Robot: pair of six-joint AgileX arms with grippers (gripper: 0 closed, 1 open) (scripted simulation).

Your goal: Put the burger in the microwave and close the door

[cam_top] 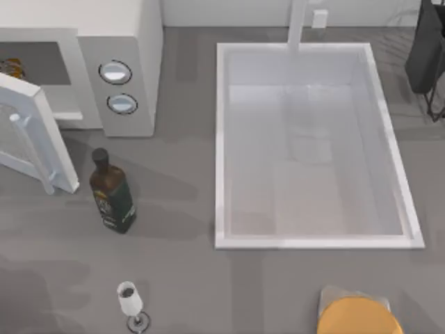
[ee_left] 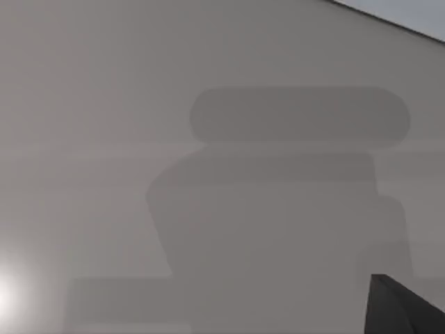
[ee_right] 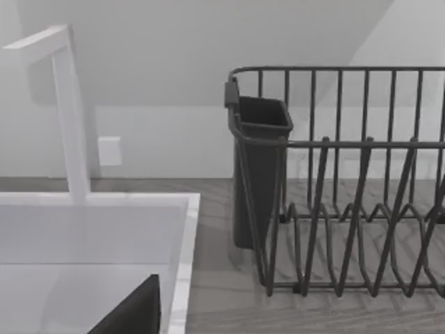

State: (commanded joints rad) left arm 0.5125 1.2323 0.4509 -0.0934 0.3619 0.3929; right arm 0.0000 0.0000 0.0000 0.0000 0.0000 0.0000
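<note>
Overhead, I see the microwave in the bench's far left corner with the door swung open toward the near left, its free edge ending just beside a dark bottle. At the very left edge of the open cavity a small orange-and-dark patch shows; that looks like the burger, though I cannot tell how it sits. Between the bottle and the sink runs a bare strip of bench. Near the front edge stands a wine glass, well apart from the orange disc on its grey board at the near right.

From my right wrist I see the sink rim, the white faucet and a dark dish rack just beyond the sink's corner. My left wrist faces a plain pale surface carrying a grey shadow. A dark sliver sits at the edge of each wrist view; whether either tool is apart or together I cannot tell.
</note>
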